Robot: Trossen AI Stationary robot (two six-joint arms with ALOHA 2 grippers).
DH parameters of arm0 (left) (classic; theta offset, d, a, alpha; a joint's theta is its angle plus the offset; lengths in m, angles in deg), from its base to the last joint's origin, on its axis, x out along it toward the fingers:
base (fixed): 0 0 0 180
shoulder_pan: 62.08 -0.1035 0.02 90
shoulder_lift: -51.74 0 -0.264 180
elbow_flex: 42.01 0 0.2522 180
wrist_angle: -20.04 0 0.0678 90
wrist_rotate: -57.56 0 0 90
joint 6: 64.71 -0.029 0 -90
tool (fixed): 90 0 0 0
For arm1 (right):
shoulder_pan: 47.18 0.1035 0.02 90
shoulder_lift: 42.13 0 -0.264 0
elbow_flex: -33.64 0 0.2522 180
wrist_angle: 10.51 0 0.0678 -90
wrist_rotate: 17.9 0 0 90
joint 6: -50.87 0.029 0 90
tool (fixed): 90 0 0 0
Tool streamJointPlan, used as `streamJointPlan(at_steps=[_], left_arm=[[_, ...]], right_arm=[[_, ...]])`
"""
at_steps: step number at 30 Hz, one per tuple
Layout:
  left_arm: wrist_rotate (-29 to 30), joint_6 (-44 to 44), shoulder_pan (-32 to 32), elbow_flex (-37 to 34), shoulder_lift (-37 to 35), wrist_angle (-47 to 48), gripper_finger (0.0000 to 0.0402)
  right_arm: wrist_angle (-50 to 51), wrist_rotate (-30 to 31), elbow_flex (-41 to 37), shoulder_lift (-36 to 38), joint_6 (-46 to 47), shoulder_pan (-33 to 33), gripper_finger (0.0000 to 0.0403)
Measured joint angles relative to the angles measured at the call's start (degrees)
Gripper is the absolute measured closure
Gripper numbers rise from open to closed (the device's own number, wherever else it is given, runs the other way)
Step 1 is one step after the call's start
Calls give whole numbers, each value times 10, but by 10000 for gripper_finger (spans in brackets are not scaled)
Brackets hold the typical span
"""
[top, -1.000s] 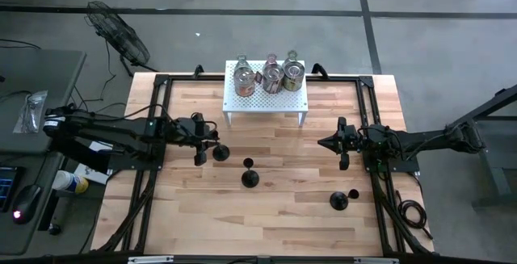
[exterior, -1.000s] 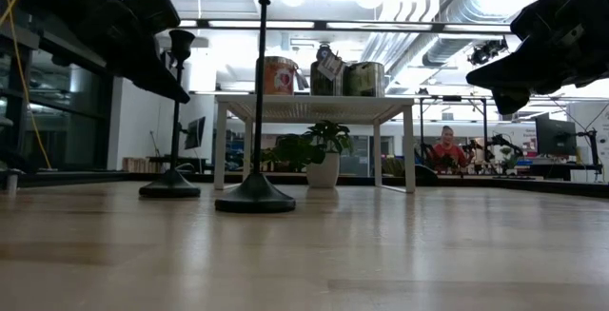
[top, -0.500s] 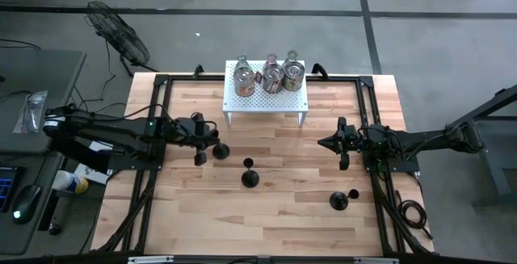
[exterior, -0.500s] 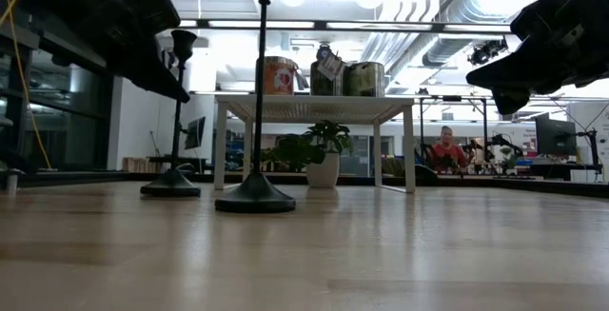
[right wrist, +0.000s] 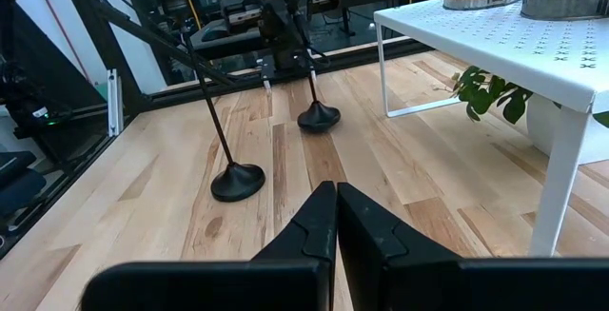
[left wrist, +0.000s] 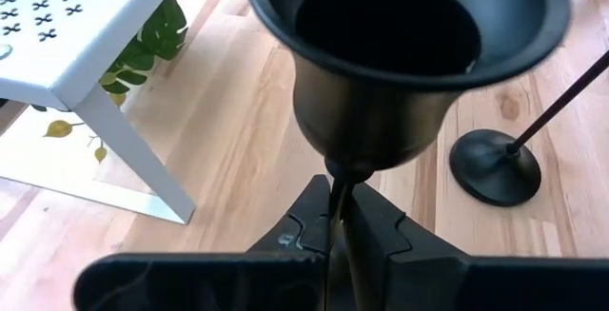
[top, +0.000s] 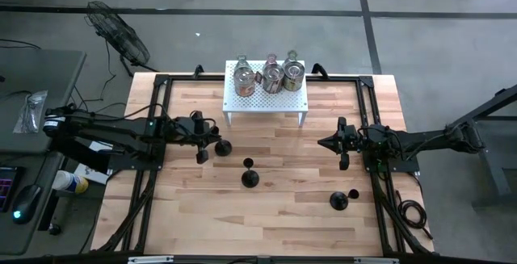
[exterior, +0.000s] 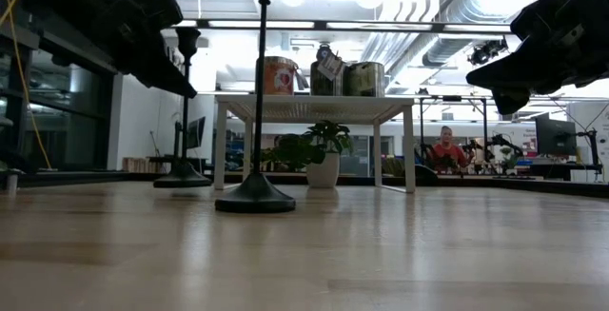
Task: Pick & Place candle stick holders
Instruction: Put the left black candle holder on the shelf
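Note:
My left gripper point(top: 208, 144) is shut on a black candle stick holder with a thin stem; its round base point(top: 224, 145) is left of the white rack point(top: 266, 94). A second black holder point(top: 250, 177) stands on its base mid-table. A third point(top: 339, 201) stands on its base near the right. Several squat glass and silvery holders point(top: 275, 74) sit on the rack's top. My right gripper point(top: 329, 143) is shut and empty above the table's right half. My left gripper pinches the holder's thin stem point(left wrist: 335, 189) between its two fingers, just under the cup point(left wrist: 409, 45). The fingers slant down from the table's left and lie across the stem. The holder stays upright; I cannot tell whether its base point(exterior: 183, 178) touches the table.
The rack stands on thin legs point(left wrist: 133, 154) at the table's far middle. A leafy potted plant point(exterior: 319, 149) shows beneath it. Black frame rails point(top: 153, 119) run along the table's sides. A person point(exterior: 445, 147) sits in the room beyond. Bare wood lies near the front edge.
My left gripper has closed on the black holder and has barely moved. The holder has stayed upright, and its base has shifted only a little.

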Motion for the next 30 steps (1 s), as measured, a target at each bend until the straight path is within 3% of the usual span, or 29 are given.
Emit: streamJointPlan(at_steps=[14,30], left_arm=[[6,-18,0,24,0,-4,394],[47,-52,0,153,15,53,394]], right_arm=[[0,0,0,0,0,0,398],[0,0,0,0,0,0,398]])
